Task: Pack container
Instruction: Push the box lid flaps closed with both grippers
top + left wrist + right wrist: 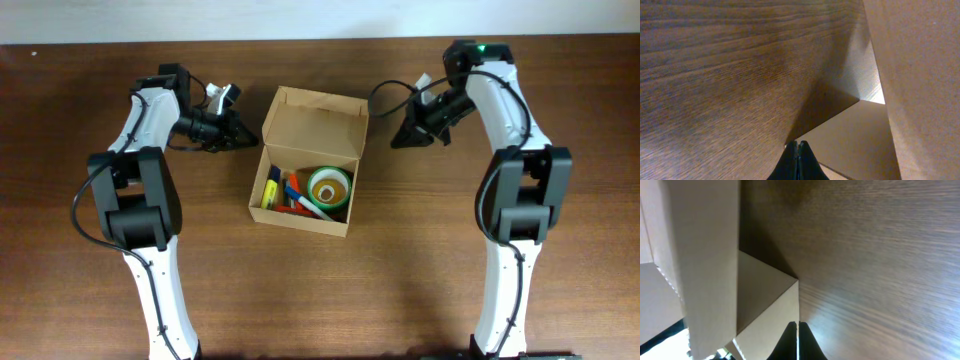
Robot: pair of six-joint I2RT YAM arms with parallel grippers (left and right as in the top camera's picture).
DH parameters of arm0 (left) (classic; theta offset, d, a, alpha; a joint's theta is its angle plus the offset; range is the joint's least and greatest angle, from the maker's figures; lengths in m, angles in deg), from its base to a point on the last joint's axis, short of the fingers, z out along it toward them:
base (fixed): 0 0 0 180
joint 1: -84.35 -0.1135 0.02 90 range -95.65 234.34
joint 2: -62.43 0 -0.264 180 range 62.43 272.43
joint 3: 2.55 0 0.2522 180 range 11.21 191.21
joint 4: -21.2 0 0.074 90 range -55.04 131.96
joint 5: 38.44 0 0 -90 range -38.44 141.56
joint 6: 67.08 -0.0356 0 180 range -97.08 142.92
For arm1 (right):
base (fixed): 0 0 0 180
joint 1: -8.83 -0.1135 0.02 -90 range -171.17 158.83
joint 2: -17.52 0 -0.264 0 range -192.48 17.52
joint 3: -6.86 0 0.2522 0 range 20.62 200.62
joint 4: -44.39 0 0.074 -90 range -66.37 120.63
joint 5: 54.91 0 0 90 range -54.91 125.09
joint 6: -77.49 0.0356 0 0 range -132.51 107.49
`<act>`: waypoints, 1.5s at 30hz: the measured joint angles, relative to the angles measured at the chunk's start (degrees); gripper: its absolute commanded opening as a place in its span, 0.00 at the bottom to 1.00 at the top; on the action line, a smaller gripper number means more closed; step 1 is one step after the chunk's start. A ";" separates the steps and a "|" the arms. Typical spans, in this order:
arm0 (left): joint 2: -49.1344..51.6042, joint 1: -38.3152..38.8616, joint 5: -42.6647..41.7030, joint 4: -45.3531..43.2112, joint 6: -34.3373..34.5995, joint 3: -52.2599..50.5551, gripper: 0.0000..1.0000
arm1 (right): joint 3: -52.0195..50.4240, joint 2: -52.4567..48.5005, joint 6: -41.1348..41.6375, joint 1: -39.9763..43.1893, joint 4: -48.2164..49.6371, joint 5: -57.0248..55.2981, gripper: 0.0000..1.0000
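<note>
Centrally on the bench (420, 260) sits the open cardboard box (298, 221), holding a tape roll (329, 173) and markers (290, 195), its lid (315, 122) raised at 12 o'clock. At its 10 o'clock the left pincer (243, 138) is clenched on nothing; at 2 o'clock the right pincer (397, 140) is likewise clenched and empty.

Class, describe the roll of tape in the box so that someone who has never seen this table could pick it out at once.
At the middle of the wooden table stands an open cardboard box, its lid flap raised at the far side. Inside it, on the right, lies the roll of tape. It is the only round thing there: a green-edged ring beside straight coloured pens.
</note>
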 measured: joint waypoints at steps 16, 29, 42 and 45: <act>0.00 0.35 -1.07 -3.08 -0.66 0.00 0.02 | -5.81 -9.62 16.70 5.84 12.76 26.29 0.04; 0.00 0.35 -5.55 -8.87 -0.59 0.00 0.02 | -14.45 -7.89 9.64 1.88 21.20 35.89 0.04; 0.02 0.35 -7.32 -9.55 -0.59 0.00 0.01 | -2.23 -9.38 6.40 1.07 22.91 39.54 0.04; 0.02 0.35 -12.98 -11.85 -0.61 0.00 0.01 | -2.23 -9.38 6.40 -0.52 23.23 39.56 0.04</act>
